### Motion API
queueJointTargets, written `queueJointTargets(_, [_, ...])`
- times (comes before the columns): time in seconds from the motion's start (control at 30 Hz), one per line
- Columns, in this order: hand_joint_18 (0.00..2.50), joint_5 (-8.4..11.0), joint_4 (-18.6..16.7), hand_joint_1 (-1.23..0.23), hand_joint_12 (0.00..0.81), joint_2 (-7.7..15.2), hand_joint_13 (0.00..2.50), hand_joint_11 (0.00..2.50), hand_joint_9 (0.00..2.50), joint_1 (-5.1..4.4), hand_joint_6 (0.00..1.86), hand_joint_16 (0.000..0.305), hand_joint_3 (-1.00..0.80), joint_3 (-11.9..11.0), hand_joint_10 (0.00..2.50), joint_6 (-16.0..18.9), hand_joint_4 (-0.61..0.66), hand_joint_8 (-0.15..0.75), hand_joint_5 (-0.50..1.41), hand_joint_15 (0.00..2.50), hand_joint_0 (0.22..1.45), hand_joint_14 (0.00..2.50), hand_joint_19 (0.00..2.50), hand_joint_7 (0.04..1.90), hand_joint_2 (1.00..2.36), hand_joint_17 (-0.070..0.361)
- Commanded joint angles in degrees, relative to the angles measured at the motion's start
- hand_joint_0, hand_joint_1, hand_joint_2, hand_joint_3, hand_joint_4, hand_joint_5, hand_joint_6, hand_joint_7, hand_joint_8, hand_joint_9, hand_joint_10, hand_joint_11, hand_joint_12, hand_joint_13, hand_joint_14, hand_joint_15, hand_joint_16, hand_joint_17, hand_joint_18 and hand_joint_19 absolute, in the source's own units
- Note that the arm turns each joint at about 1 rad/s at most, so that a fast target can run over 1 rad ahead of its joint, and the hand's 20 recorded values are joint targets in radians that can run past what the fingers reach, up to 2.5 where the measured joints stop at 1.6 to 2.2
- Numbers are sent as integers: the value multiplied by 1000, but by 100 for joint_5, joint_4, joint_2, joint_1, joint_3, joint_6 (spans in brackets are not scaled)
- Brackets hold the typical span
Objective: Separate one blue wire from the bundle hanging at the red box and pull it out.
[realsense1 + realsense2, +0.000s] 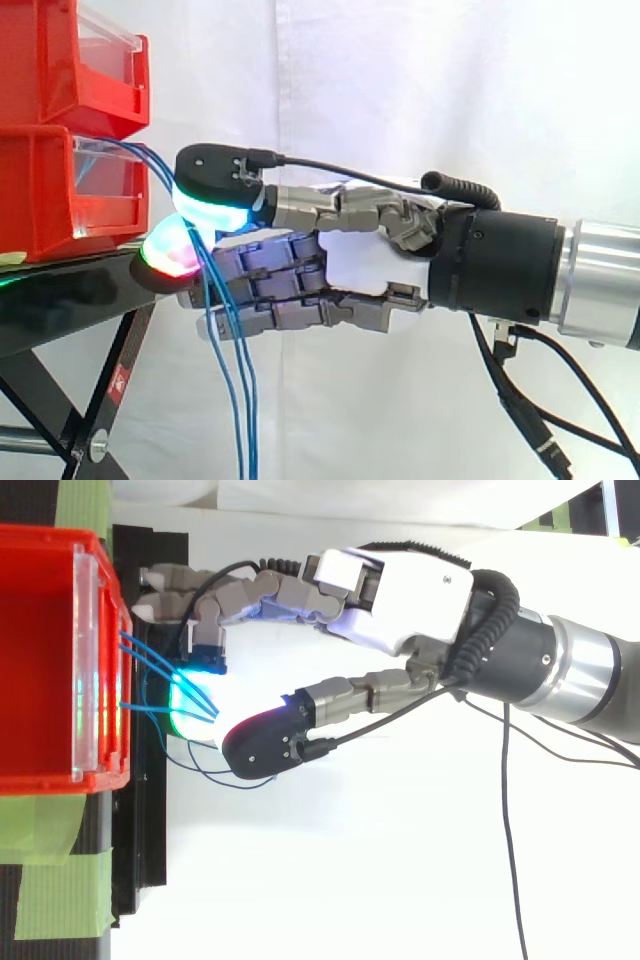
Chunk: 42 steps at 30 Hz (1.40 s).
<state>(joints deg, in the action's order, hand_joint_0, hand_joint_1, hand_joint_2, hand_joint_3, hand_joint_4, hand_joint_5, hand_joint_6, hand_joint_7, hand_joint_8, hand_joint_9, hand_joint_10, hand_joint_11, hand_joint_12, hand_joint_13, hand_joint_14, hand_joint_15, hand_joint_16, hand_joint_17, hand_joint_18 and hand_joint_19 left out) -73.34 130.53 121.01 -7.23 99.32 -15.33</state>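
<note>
Bright, even light; curtain washed out, shadows faint

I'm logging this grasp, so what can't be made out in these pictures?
Side view: how many blue wires the hand pinches; its glowing pads cover the contact.
Side view: the wires' lower ends, cut by the bottom edge.
Top view: where the wires start; the front of the red box covers that.
</note>
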Motion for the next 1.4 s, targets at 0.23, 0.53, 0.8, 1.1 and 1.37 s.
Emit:
queueJointTargets(0.23, [130,-119,149,-609,356,1,162,140,198,2,788,52,-359,0,2,-5,307,294,-210,167,595,5,378,1033,1013,117])
queueJointTargets(0.53, [177,-119,131,-622,359,-7,198,120,239,11,788,52,-310,0,3,-5,300,300,-202,145,620,5,356,1068,1016,117])
queueJointTargets(0.8, [151,-110,131,-653,355,-7,183,158,212,-6,841,52,-208,-9,3,-14,291,294,-219,161,623,5,378,1041,1021,116])
queueJointTargets(1.1, [299,-119,149,-665,373,-7,388,328,427,-15,845,52,-137,-26,8,4,254,317,-212,252,623,9,387,1095,1026,117])
queueJointTargets(1.37, [386,-119,131,-664,385,-7,613,448,614,-24,847,52,-134,-26,11,12,253,363,-212,410,631,15,421,1108,1026,117])
